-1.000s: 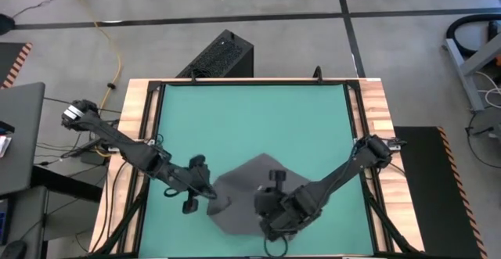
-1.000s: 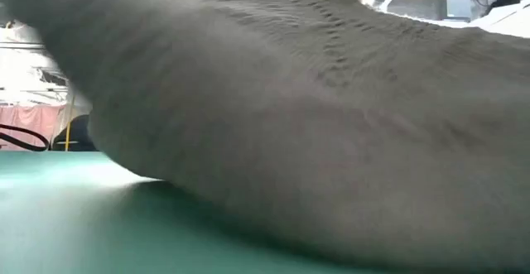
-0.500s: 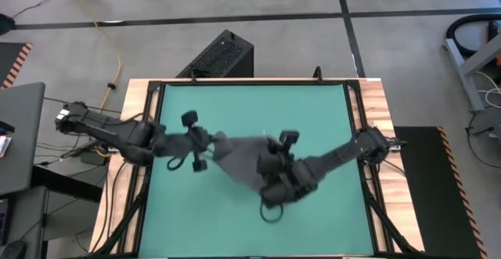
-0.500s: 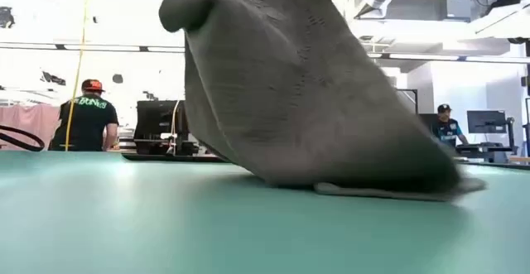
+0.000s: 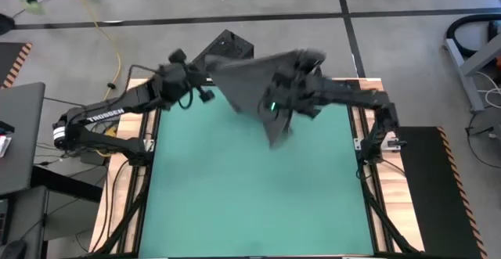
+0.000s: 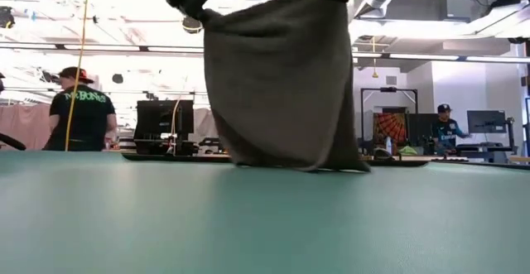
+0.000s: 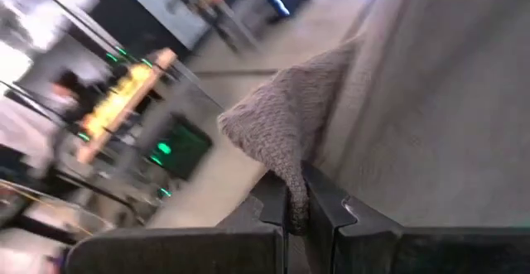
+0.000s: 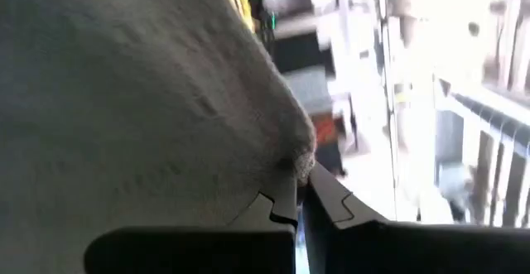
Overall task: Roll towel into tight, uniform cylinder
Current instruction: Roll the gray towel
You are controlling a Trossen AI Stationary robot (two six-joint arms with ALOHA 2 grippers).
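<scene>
The dark grey towel (image 5: 262, 87) hangs spread between my two grippers over the far part of the green mat (image 5: 250, 188). In the low view the towel (image 6: 281, 84) hangs as a broad sheet. Its lower edge (image 6: 302, 165) is at or just above the mat; which, I cannot tell. My left gripper (image 5: 207, 71) is shut on the towel's left upper corner. My right gripper (image 5: 307, 62) is shut on the right upper corner. No white tag shows. My left gripper pinches a corner of the towel (image 7: 286, 162) between its two fingers (image 7: 269, 212); the corner's tip sticks out past the fingertips. The cloth hangs below the hold. My right gripper pinches the other upper corner (image 8: 294, 154) between its two fingers (image 8: 327, 199). The cloth hangs below it, and the top edge runs across to the other gripper.
A black box (image 5: 227, 49) stands on the floor just behind the table's far edge, under the left gripper. Wooden table borders (image 5: 376, 173) flank the mat. People (image 6: 83, 112) stand in the room beyond the table.
Both grippers have risen and gone toward the table's far edge, staying shut on the towel. The towel, which was already held up over the near part of the mat, has been lifted higher and now hangs spread out between the two grippers.
</scene>
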